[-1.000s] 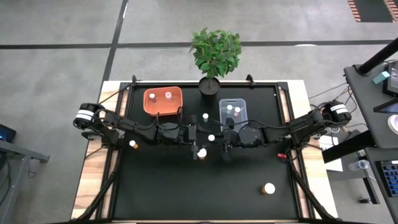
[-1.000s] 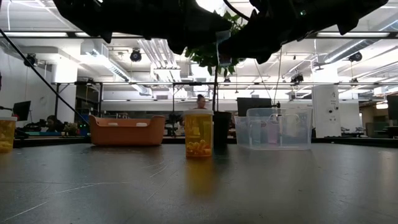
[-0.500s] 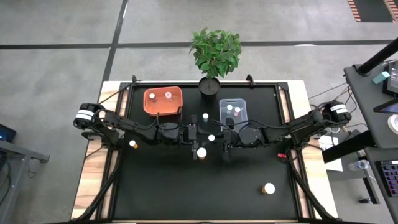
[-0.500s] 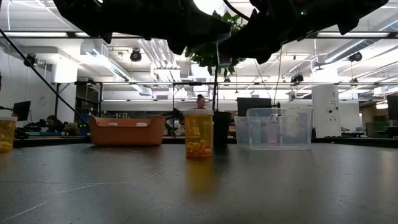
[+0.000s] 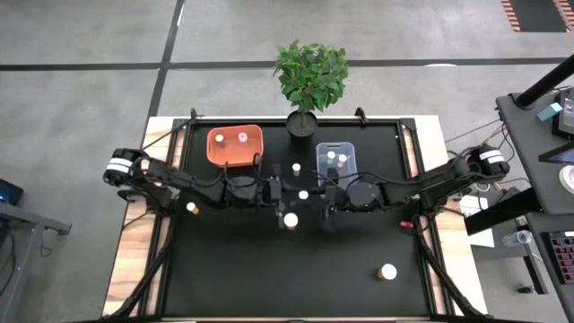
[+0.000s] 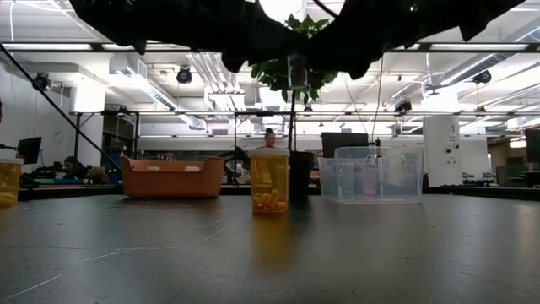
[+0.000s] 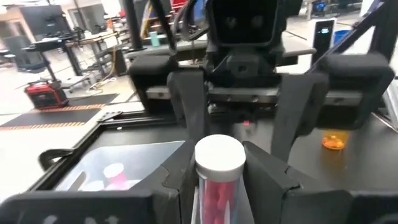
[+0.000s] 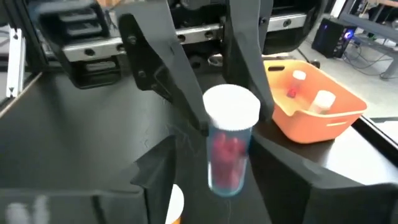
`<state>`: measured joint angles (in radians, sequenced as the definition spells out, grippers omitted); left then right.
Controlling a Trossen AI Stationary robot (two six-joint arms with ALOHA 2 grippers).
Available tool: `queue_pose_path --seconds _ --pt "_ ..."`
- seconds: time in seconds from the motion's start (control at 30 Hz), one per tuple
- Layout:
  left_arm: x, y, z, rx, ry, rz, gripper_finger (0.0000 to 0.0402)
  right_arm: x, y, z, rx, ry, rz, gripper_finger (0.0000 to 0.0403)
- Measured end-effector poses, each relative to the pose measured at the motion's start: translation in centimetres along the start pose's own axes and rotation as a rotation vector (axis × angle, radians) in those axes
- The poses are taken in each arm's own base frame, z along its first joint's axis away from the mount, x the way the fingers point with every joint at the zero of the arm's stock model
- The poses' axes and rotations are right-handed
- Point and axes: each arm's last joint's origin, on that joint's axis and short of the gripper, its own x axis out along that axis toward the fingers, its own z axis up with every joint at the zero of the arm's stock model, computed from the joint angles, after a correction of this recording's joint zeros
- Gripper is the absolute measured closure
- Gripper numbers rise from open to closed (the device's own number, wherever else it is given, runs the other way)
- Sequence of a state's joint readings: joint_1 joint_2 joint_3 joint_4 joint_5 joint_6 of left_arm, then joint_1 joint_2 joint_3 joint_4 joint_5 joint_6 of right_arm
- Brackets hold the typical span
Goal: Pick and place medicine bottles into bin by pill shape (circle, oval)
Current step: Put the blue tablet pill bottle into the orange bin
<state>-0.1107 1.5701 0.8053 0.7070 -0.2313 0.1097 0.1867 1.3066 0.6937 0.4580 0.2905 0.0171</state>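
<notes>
A small clear medicine bottle (image 7: pixel 217 186) with a white cap and pink pills hangs above the middle of the black table (image 5: pixel 269 269), between both grippers. My left gripper (image 5: pixel 294 192) comes from the table's left and is shut on it. My right gripper (image 5: pixel 316 196) faces it from the right. Its fingers (image 8: pixel 158 171) stand open on either side of the bottle (image 8: pixel 229 149), apart from it. An amber bottle (image 6: pixel 269 181) of yellow pills stands on the table just nearer than the two grippers. My left gripper pinches the bottle's clear body (image 7: pixel 214 199) between its two fingers (image 7: pixel 264 177), below the white cap (image 7: pixel 219 155). The fingers come in level from the table's left. The bottle stands upright in the hold, cap up, lifted clear of the table.
An orange bin (image 5: pixel 235 146) at the far left holds two bottles, and a clear bin (image 5: pixel 336 160) at the far right holds a few. A potted plant (image 5: pixel 309 81) stands behind them. Loose bottles stand at the far middle (image 5: pixel 296 168), the left (image 5: pixel 191 207) and the near right (image 5: pixel 387 271).
Both arms have kept their place with the bottle aloft between them. In the low view the dark shapes of the grippers still hang around the bottle. My left gripper has closed on it, and my right gripper has spread off it and let go.
</notes>
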Motion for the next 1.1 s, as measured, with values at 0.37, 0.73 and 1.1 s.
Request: queue_pose_path --seconds 0.37,0.73,1.1 --pt "-5.0 2.0 0.1 0.002 0.093 0.278 0.0309 -3.1 -1.2 2.3 0.043 -0.03 -0.105 0.0179" --pt "-11.3 5.3 -2.2 -0.121 0.088 0.621 0.0309 -5.1 -3.1 3.3 -0.048 -0.017 -0.156 0.0195" --pt "-13.4 10.2 -5.9 -0.332 0.094 0.884 0.0308 -5.4 -6.0 3.3 -0.088 0.016 -0.26 0.0204"
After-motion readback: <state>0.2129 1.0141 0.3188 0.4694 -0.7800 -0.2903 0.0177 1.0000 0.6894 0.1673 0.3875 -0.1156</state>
